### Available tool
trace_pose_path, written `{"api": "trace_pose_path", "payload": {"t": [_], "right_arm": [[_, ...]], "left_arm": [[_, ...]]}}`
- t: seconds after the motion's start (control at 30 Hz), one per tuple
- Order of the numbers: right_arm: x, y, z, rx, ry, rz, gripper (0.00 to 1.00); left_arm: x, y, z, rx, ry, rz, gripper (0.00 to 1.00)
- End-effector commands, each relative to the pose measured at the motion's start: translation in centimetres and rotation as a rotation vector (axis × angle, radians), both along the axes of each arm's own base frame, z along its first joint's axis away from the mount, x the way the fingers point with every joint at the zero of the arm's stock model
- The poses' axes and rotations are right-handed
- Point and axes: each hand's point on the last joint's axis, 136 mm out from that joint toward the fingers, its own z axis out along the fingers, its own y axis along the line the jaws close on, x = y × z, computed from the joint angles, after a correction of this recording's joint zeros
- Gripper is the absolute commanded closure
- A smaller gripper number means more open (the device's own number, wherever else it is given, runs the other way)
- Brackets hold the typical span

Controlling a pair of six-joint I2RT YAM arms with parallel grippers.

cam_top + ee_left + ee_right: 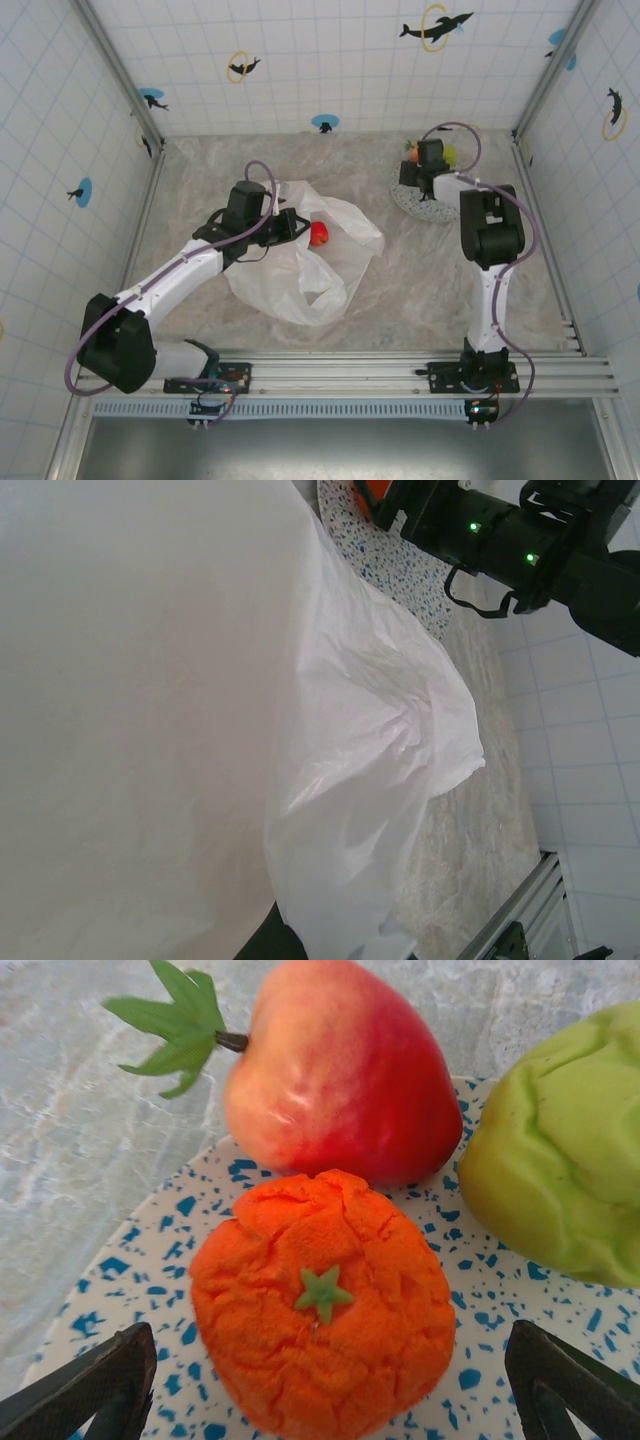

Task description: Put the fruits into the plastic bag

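Note:
The plastic bag (300, 270) lies crumpled at the table's middle, and its white film (200, 730) covers most of the left wrist view. My left gripper (290, 225) is at the bag's upper rim, shut on the film. A red fruit (319, 234) sits at the bag's mouth. My right gripper (330, 1400) is open and hovers low over the speckled plate (150, 1250), its fingers (100, 1390) on either side of an orange fruit (320, 1350). Behind the orange fruit lie a red fruit with a leaf (340, 1070) and a yellow-green fruit (570, 1150).
The plate (418, 205) sits at the back right, near the tiled walls. The right arm (520, 540) shows dark above the plate's rim (390, 550) in the left wrist view. Aluminium rails (400, 370) run along the near edge.

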Motion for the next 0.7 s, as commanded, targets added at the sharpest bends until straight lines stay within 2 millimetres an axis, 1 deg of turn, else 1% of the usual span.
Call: {"api": "trace_pose_path", "payload": {"t": [0.0, 0.07, 0.13, 0.27, 0.43, 0.57, 0.67], "right_arm": [[1.2, -0.4, -0.3, -0.022, 0.008, -0.004, 0.09], [1.6, -0.4, -0.2, -0.022, 0.004, -0.001, 0.1], [1.9, -0.4, -1.1, -0.022, 0.015, 0.003, 0.13], [2.4, -0.4, -1.5, -0.011, 0.02, 0.007, 0.19], [2.8, -0.4, -1.2, 0.005, 0.012, 0.013, 0.27], [2.9, -0.2, -0.9, 0.012, 0.005, 0.021, 0.3], [3.0, -0.2, -0.7, 0.015, 0.004, 0.024, 0.34]], "left_arm": [[0.4, -0.3, 1.2, -0.02, -0.015, -0.008, 1.0], [0.4, -0.2, 1.3, -0.017, -0.017, -0.011, 1.0], [0.3, -0.2, 1.2, -0.013, -0.017, -0.011, 1.0], [0.3, -0.1, 0.9, -0.01, -0.011, -0.01, 1.0], [0.3, -0.2, 0.9, -0.01, -0.012, -0.01, 1.0], [0.3, -0.2, 0.8, -0.008, -0.006, -0.011, 1.0], [0.2, -0.1, 0.7, -0.006, -0.004, -0.013, 1.0]]}}
